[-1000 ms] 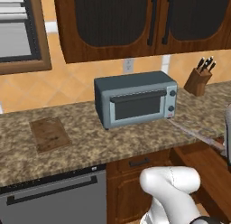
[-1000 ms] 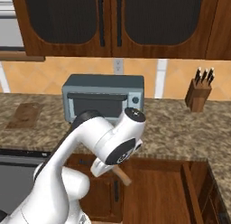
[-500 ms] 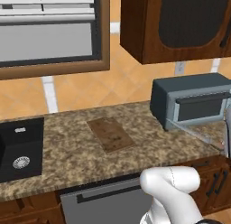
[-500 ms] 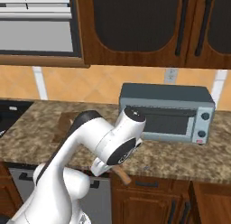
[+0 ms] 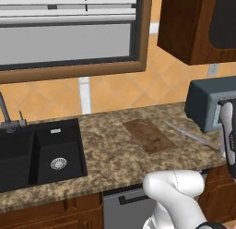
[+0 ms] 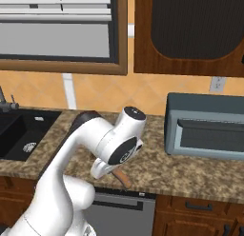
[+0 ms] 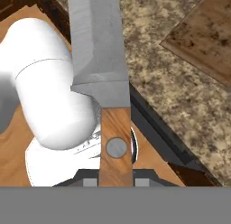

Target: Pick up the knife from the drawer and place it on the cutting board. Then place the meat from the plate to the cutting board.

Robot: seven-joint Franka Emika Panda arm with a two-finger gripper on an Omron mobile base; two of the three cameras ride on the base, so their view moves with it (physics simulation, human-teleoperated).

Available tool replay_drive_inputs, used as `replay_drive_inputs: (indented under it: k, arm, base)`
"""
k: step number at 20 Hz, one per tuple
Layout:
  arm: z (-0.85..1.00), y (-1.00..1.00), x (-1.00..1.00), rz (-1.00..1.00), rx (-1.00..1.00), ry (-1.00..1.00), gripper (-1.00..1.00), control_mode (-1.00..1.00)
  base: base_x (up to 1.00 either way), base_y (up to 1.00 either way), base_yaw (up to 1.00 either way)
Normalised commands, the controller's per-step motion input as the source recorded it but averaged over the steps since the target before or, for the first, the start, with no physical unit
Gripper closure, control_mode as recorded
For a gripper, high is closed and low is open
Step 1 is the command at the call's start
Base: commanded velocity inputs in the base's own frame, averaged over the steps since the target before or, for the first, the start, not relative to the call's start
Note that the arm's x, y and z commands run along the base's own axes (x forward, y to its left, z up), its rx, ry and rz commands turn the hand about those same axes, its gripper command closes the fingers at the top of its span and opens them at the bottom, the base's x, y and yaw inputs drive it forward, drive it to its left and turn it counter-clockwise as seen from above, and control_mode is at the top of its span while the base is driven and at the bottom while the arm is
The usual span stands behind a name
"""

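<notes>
Clamped on the brown handle of the knife, the jaws of the gripper are holding it so the broad silvery blade is running toward 12 o'clock in the hand view, above the speckled granite counter. At 2 o'clock from the blade in that view, a corner of the cutting board is lying flat on the stone.

Going left to right in the left base view, a black sink is sitting at 9 o'clock, sunk into the counter. The cutting board is resting near the centre, well apart from the sink. At 3 o'clock from the board, the knife is showing as a thin silvery blade slanting above the stone, its handle end hidden behind the arm at the right edge. The grey toaster oven is standing beyond it at 3 o'clock.

In the right base view, the sink is lying at 9 o'clock, the knife's brown handle is poking out below the wrist near centre, and the toaster oven is sitting at 3 o'clock.
</notes>
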Motion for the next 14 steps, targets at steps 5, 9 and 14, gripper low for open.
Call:
replay_drive_inputs:
  k: [5,9,14]
  arm:
    - [-0.14,0.51,1.00,0.00,-0.01,0.18,1.00,-1.00]
    - [-0.36,0.01,0.96,0.00,0.00,0.07,1.00,-1.00]
    - [-0.60,0.03,1.00,0.00,-0.03,0.06,1.00,-1.00]
  base:
    - [0.00,0.00,0.00]
    - [0.00,0.00,0.00]
    - [0.00,0.00,0.00]
